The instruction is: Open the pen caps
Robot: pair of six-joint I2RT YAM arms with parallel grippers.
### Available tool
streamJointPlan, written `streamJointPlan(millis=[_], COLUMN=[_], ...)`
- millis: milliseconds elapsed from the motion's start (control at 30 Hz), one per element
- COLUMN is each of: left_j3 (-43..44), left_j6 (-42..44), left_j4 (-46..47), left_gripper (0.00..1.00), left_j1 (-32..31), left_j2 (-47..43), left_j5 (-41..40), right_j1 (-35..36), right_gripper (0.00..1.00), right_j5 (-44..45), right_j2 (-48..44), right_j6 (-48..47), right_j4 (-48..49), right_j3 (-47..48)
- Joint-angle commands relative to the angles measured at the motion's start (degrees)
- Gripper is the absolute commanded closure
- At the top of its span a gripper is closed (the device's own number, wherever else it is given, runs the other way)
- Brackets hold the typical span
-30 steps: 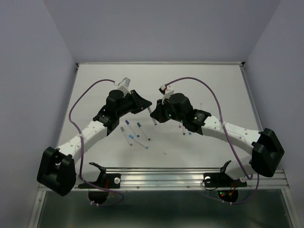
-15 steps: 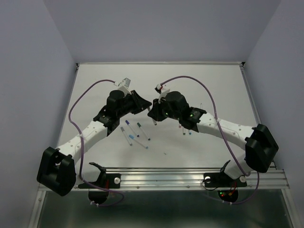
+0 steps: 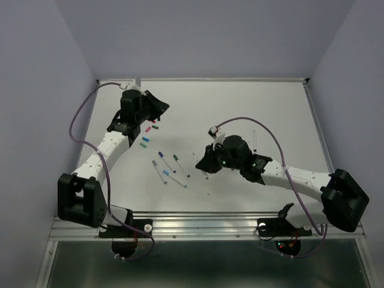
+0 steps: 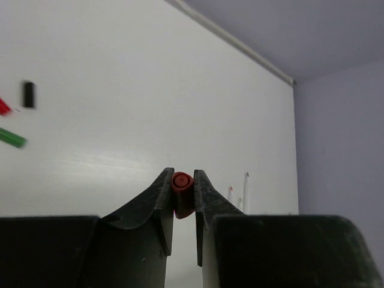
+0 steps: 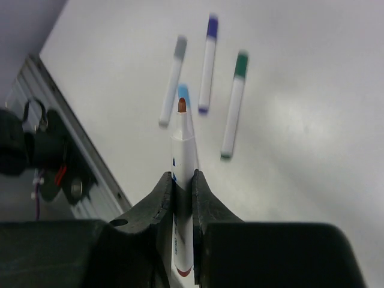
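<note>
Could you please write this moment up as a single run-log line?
left fingers: shut on red cap, near loose caps | right fingers: shut on uncapped pen | capped pens: lying on table

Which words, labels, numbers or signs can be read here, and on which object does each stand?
None can be read.
The white-barrelled pen with a red-brown tip, held in the right gripper, carries a tiny blue mark, too small to read.

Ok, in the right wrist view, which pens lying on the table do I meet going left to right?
Grey-capped white pen → purple-capped white pen → green-capped white pen. A light-blue-capped pen sits behind the uncapped pen held in the right tool, so its place is unclear.
</note>
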Motion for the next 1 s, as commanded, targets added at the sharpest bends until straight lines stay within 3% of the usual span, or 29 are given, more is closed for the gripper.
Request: streamJointPlan(millis=[0,200,433,567,967], left_j3=[7.9,9.7,4.5,2.1,8.5], left_j6=[4.4,5.8,6.9,7.6,9.6], left_j4=[1.0,-2.8,-11.3,-12.4,-15.3], left_gripper=[1.00,1.00,1.00,1.00,0.95], left_j1=[8.7,12.9,15.4,16.9,17.1], left_j2=[2.0,3.7,6.9,11.0,25.5], left_j5=[-9.5,-9.9,-20.2,-21.1,-24.7], right_j1=[1.7,1.1,-12.1,-18.7,-25.7], right_gripper=[0.99,0.99,0.99,0.99,0.92], right_j5=[-7.0,3.5,11.1,21.7,26.2], right_j2=[-5.3,-10.1,-6.1,-2.3,10.1], right_j6=[5.5,5.4,5.3,2.4,-4.2], right_j4=[-1.3,-5.7,-14.4,-19.8,-21.5], right_j3=[-7.2,-7.7,-4.1,0.5,7.4])
